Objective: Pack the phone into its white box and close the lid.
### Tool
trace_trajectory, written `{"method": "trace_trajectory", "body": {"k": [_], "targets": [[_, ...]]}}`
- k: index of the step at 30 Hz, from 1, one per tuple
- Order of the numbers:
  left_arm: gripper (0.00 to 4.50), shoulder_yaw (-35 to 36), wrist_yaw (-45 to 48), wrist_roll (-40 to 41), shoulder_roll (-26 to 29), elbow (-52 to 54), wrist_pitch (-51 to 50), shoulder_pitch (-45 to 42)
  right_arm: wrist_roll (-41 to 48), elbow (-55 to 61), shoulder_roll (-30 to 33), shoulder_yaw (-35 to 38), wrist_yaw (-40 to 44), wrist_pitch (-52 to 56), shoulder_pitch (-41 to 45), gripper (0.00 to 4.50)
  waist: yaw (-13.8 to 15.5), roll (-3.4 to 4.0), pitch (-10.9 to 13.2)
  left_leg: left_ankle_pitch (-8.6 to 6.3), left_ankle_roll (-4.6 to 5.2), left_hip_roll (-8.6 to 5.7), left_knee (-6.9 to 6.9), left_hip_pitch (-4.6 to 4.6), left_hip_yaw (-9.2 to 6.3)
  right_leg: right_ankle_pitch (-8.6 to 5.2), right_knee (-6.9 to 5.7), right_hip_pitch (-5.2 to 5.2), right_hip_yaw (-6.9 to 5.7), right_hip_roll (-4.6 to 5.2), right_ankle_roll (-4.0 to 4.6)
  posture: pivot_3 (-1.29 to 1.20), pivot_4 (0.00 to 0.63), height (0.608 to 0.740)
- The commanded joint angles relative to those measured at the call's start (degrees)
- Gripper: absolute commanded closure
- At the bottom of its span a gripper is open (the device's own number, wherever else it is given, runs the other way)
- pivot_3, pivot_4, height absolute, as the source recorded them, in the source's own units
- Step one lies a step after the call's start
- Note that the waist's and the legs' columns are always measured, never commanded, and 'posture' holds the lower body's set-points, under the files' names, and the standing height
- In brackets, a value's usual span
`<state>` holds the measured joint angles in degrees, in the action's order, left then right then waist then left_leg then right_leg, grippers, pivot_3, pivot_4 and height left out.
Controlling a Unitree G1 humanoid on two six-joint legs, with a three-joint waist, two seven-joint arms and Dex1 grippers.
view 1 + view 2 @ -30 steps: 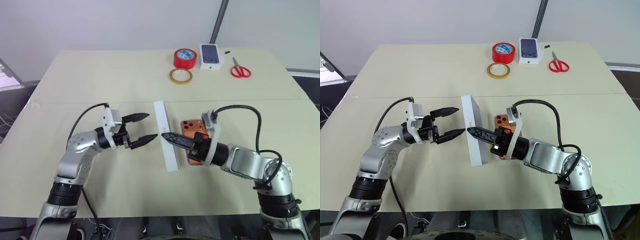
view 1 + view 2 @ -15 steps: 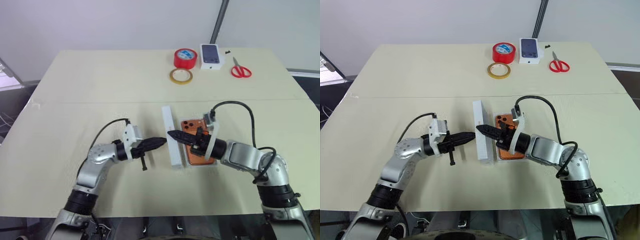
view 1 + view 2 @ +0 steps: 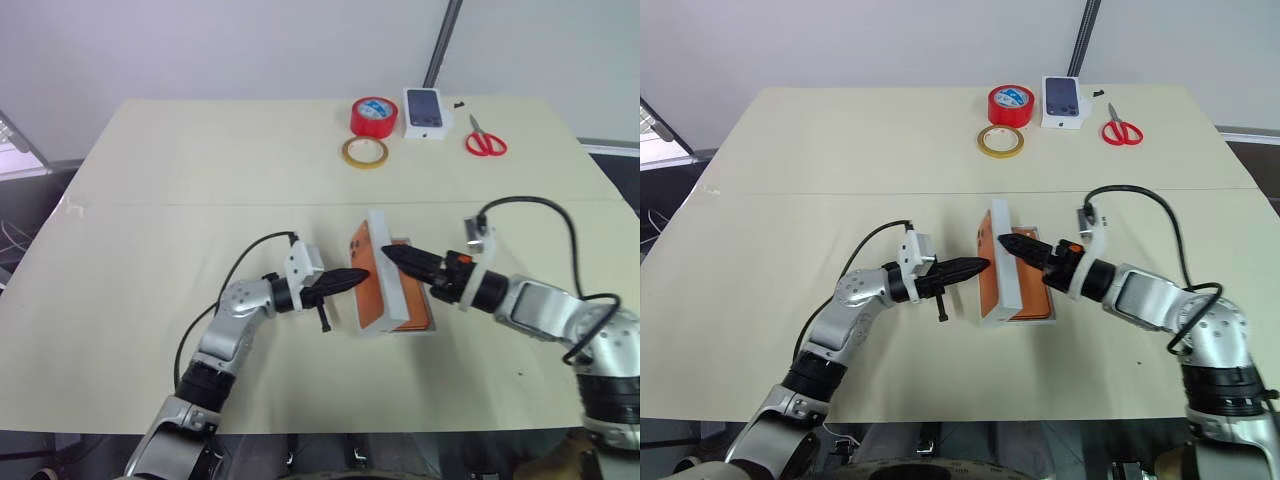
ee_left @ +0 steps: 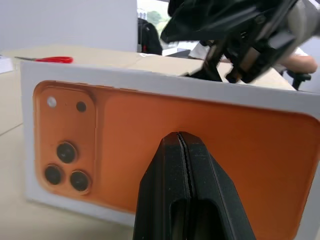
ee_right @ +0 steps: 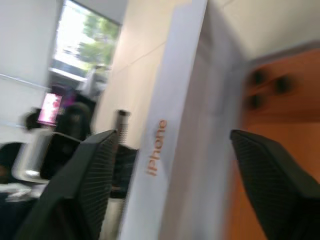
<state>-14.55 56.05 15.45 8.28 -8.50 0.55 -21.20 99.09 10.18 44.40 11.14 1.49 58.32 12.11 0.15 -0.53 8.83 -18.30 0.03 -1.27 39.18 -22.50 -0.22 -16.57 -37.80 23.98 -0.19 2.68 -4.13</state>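
The lid (image 3: 366, 286), white with an orange phone picture on its face, stands on edge, leaning over the white box (image 3: 402, 330). The orange phone (image 3: 1036, 298) lies flat in that box, partly hidden behind the lid. My left gripper (image 3: 357, 274) is shut, its tips against the lid's orange face (image 4: 115, 125). My right gripper (image 3: 392, 256) comes from the other side at the lid's top edge. In the right wrist view its fingers (image 5: 95, 170) stand wide apart, open, with the lid's white side (image 5: 175, 100) between them.
At the far side of the table lie a red tape roll (image 3: 371, 116), a yellowish tape ring (image 3: 364, 152), a small white box with a dark phone picture (image 3: 424, 108) and red scissors (image 3: 485, 138). Black cables trail from both wrists.
My left gripper has shut and moved right, pushing the upright lid over the box. My right gripper has opened and drawn back to the right.
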Motion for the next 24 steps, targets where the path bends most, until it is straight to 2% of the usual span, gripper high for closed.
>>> {"method": "trace_trajectory", "body": {"k": [1,3,5,8,9,11,14,20,24], "targets": [[4.5,-1.95,0.79,1.22,-1.72,0.71,-2.87,-1.38,-13.32,2.43,7.08,3.7,13.35,-2.65,0.06,0.65,0.09,0.0,0.0,0.0,0.0,0.0,0.0,0.0,0.01,0.0,0.0,-0.01,0.0,-0.01,0.0,0.0,0.15,0.74],[4.5,-1.98,1.11,1.72,-2.28,0.39,-4.45,-2.05,-24.27,2.13,8.89,2.03,17.62,-7.9,0.59,0.65,0.1,-0.04,0.02,0.0,0.0,0.01,0.0,0.04,0.01,0.0,0.0,-0.03,0.0,-0.04,0.0,0.0,0.15,0.74],[4.5,-1.78,1.25,1.04,-2.03,-0.34,-4.04,-2.61,-31.07,1.36,7.23,1.19,18.76,-12.34,1.23,0.65,0.09,-0.03,0.02,0.0,0.0,0.02,0.0,0.11,0.01,0.0,0.0,-0.09,0.0,-0.1,0.0,0.0,0.15,0.74],[4.5,-0.97,1.14,0.75,-1.04,-0.69,-4.63,-3.22,-42.55,3.18,4.66,-2.17,21.03,-19.48,0.1,1.45,0.14,-0.02,0.01,0.0,0.0,0.03,0.0,0.12,0.0,0.0,-0.01,-0.1,0.0,-0.12,0.0,0.0,0.15,0.74],[4.5,-0.72,1.04,0.88,-0.81,-0.72,-4.82,-3.3,-45.31,3.92,4.07,-2.92,21.96,-21.05,-0.45,1.87,0.25,-0.02,0.01,0.0,0.0,0.03,0.0,0.11,0.0,0.0,-0.01,-0.09,0.0,-0.12,0.0,0.0,0.15,0.74],[4.5,1.07,-0.06,1.84,0.29,-1.17,-7.77,-4.05,-57.75,5.81,5.35,-8.33,27.24,-30.48,-4.43,2.9,0.57,0.0,0.0,0.0,0.0,0.03,0.0,0.1,0.0,0.0,-0.01,-0.08,0.0,-0.12,0.0,0.0,0.15,0.74],[4.5,4.13,-0.22,2.85,2.84,-2.82,-10.14,-5.26,-63.23,4.57,2.32,-8.72,29.05,-35.71,-7.52,4.43,0.6,-0.04,0.03,0.0,0.0,0.02,0.0,0.08,-0.02,-0.01,0.02,-0.09,-0.01,-0.11,-0.01,0.0,0.15,0.74],[4.5,-0.1,3.97,-1.67,8.56,-6.52,-14.16,-5.05,-68.36,0.5,-0.21,-5.29,30.31,-39.32,-8.12,4.43,0.54,-0.02,0.02,0.01,-0.02,0.02,0.03,0.21,-0.02,-0.01,0.01,-0.21,0.0,-0.11,-0.01,0.0,0.15,0.74],[4.5,0.67,3.4,-0.84,5.48,-11.66,-14.98,-8.14,-70.78,-1.38,-3.34,-4.59,30.09,-40.17,-8.93,4.43,0.84,0.02,-0.01,0.01,-0.02,-0.01,0.04,0.26,-0.07,-0.01,0.1,-0.33,-0.03,-0.07,-0.01,0.0,0.15,0.74]]}}
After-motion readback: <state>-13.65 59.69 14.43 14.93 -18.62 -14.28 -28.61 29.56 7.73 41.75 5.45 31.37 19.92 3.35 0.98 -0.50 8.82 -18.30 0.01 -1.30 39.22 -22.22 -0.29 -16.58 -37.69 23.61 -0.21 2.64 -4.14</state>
